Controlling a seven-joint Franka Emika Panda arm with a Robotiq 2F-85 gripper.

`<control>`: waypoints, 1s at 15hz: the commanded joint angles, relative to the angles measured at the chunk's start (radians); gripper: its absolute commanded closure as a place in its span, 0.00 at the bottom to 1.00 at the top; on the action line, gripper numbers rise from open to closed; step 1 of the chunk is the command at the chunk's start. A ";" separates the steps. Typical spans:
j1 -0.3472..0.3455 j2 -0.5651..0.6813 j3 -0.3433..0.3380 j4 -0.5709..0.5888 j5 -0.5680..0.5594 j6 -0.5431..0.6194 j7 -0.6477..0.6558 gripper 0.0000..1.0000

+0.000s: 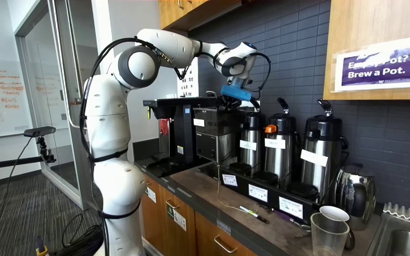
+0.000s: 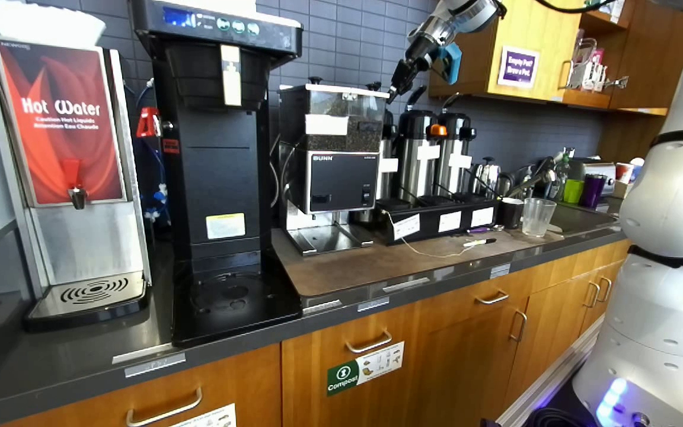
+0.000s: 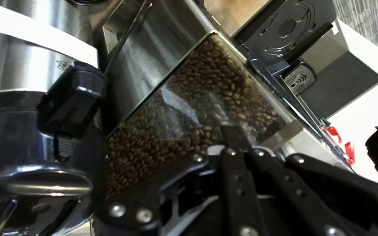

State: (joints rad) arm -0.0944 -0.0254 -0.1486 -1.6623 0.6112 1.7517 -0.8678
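reading left to right in an exterior view, the bean hopper [image 2: 353, 111] is seated on the coffee grinder [image 2: 344, 178], the gripper [image 2: 392, 95] is positioned near the hopper's upper right corner, and the airpots [image 2: 414, 172] are lined up beyond. the fingers [image 3: 234, 136] are noted as clenched together, with no object seen between them; contact with the hopper cannot be confirmed. for close work here, it is advised that the fingers be kept clear of the pump levers [image 2: 416, 96] and that any touch on the hopper be made lightly.

the whiteboard [image 1: 5, 71] is shown in an exterior view alone; the hot-water panel [image 2: 69, 130] is legible in an exterior view alone; individual coffee beans [image 3: 215, 68] are distinguished only in the wrist view.
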 commanded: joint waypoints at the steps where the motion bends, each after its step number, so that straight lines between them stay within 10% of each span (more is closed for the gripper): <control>1: -0.013 0.025 0.001 0.046 0.015 -0.057 0.034 1.00; 15: -0.045 0.077 0.003 0.123 0.091 -0.263 0.065 1.00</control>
State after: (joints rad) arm -0.1277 0.0263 -0.1487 -1.5886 0.6758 1.5498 -0.8242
